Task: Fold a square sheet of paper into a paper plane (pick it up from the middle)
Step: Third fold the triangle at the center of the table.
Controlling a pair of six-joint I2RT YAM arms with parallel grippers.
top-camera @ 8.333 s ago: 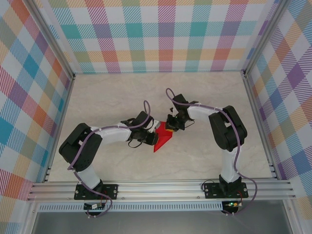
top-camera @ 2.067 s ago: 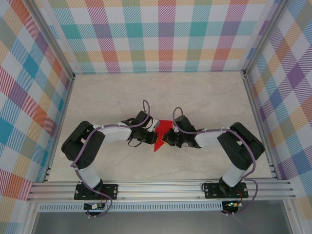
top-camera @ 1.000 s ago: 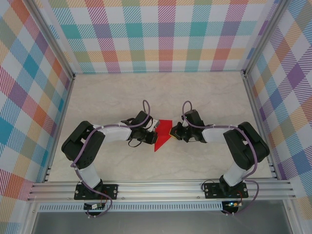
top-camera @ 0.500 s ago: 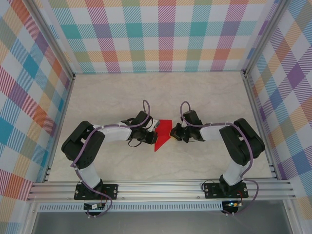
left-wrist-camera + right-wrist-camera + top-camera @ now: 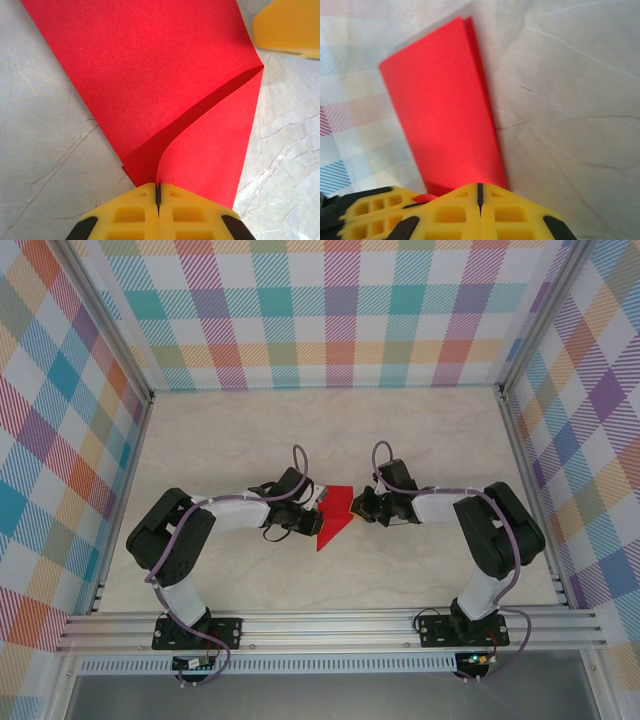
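Left wrist: paper plane [image 5: 165, 95] in end effector [image 5: 157, 189]

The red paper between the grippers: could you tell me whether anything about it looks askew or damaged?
The red paper shows no tear, but by the left gripper its upper flap bows up rather than lying flat, so that fold looks loose.
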